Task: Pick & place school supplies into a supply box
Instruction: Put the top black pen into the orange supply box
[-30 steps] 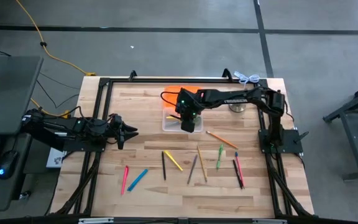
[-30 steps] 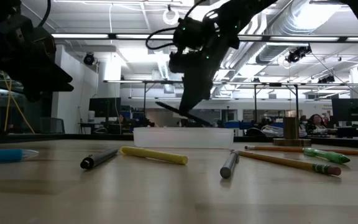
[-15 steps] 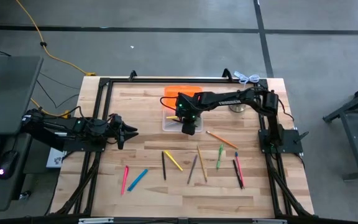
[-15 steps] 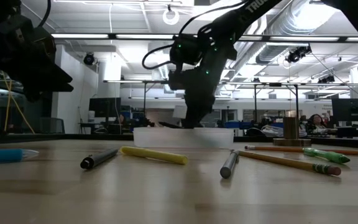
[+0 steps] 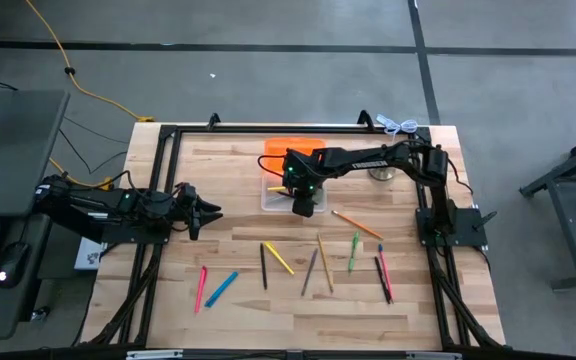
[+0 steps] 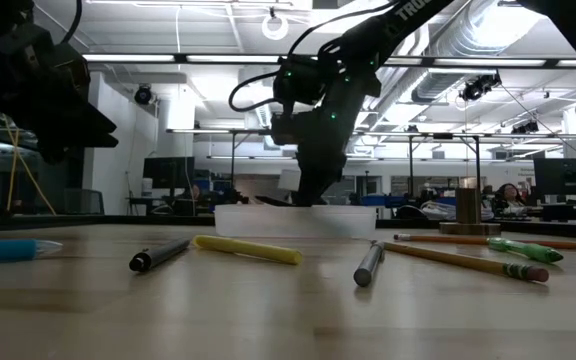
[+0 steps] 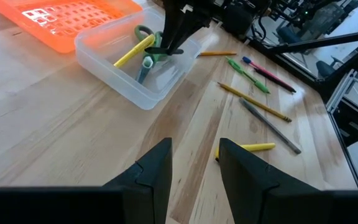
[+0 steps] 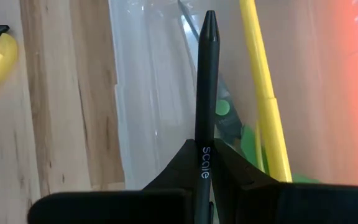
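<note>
One black pen (image 8: 206, 81) inside supply box (image 5: 273, 198)

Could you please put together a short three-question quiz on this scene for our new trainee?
1. True or false: the right end effector is shut on a black pen over the supply box.
2. What already lies in the supply box?
A. only a bell
B. a yellow pencil and green-handled scissors
C. nothing
3. Fill in: the left end effector waits at the table's left side, its fingers ____.

Key
1. True
2. B
3. open
</note>
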